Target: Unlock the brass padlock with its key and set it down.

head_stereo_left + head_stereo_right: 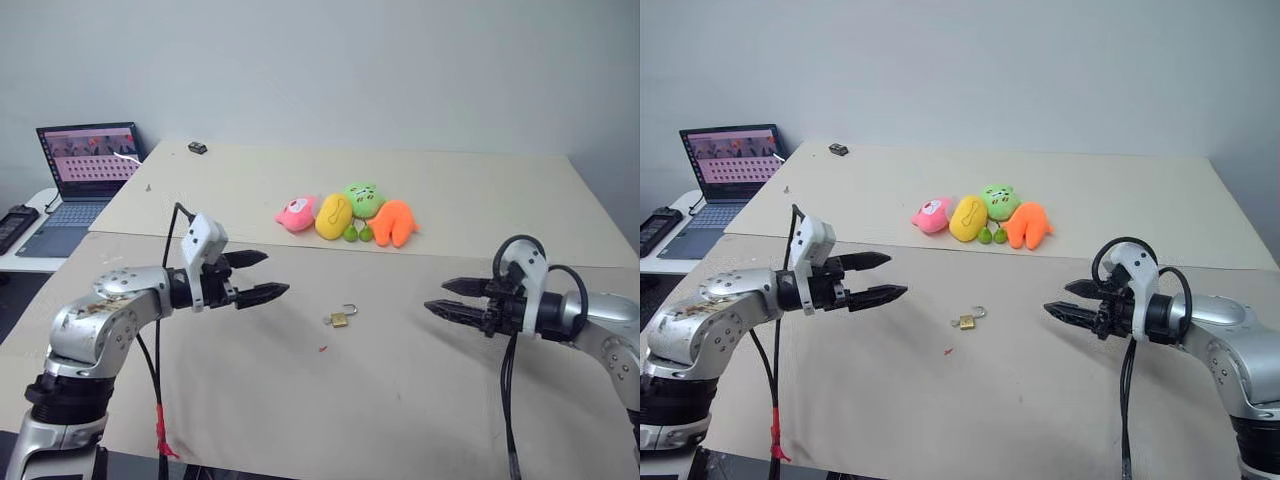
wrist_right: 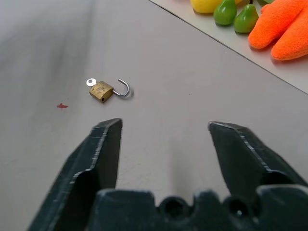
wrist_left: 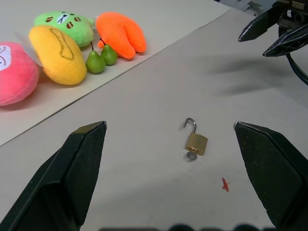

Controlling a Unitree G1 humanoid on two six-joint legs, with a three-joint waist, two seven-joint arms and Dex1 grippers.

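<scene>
Left end effector (image 1: pixel 258 277) at frame left, fingers apart, empty; right end effector (image 1: pixel 452 298) at frame right, fingers apart, empty. Brass padlock (image 1: pixel 341 318) lying on tabletop (image 1: pixel 400 400) at centre between them, shackle swung open.
Left wrist: padlock centre, key (image 3: pixel 192 155) in base.
Right wrist: padlock upper left, plush toys (image 2: pixel 284 24) top right.

1 brass padlock (image 1: pixel 340 319), 4 plush toys (image 1: pixel 346 216), 2 green pears (image 1: pixel 358 234), 1 laptop (image 1: pixel 82 180), 2 hands (image 1: pixel 262 277).

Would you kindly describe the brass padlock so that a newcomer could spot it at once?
Start at the row of plush toys on the beige table and come nearer. The brass padlock lies alone between the two grippers, its silver shackle swung open, a key in its base. It is tiny and metallic, unlike the red speck beside it.
</scene>
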